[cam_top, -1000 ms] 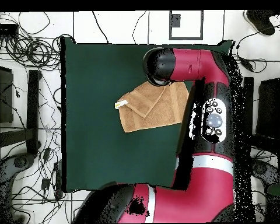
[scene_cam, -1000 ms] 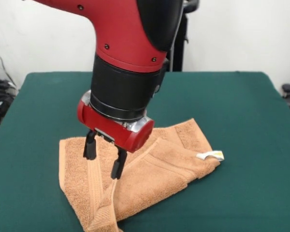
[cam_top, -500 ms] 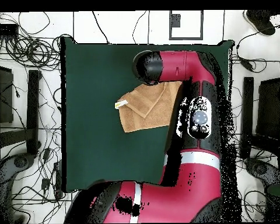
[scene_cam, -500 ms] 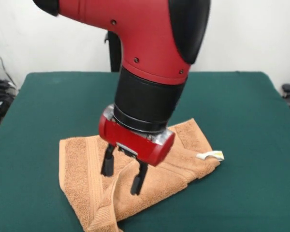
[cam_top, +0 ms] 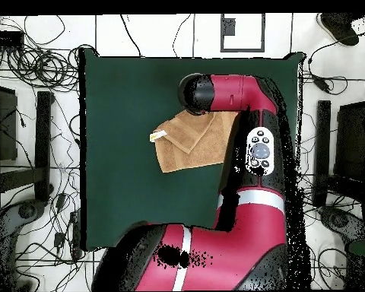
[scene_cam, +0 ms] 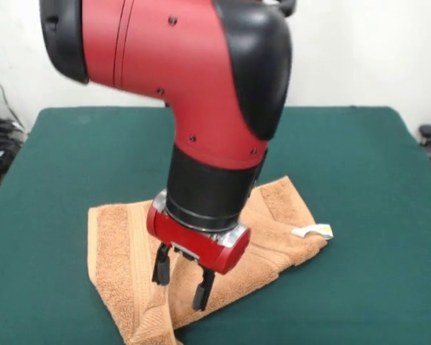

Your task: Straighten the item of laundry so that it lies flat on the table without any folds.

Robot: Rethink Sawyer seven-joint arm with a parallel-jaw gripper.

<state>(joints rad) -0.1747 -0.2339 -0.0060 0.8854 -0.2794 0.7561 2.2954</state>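
The item of laundry [scene_cam: 273, 215], an orange-tan towel, lies folded over itself on the green table [scene_cam: 359, 158]. A layer is doubled across its middle and a raised fold sits at its near corner. Its white tag [scene_cam: 314, 231] sticks out on the right. My gripper [scene_cam: 181, 279] hangs open over the near folded part, with its fingertips [scene_cam: 201, 293] a little above the cloth and nothing between them. In the overhead view the towel [cam_top: 187, 148] and the tag [cam_top: 158, 135] show. The arm's head [cam_top: 197, 93] covers the gripper and the towel's upper right corner there.
The towel's near corner lies close to the table's front edge [scene_cam: 223, 338]. Green tabletop [cam_top: 132, 91] extends widely around the towel. Cables [cam_top: 33, 61] and black stands [cam_top: 42, 144] crowd the floor beside the table.
The gripper has moved right and then down toward the towel's near fold, staying open. The arm's upper part has swung over. The towel has kept its shape.
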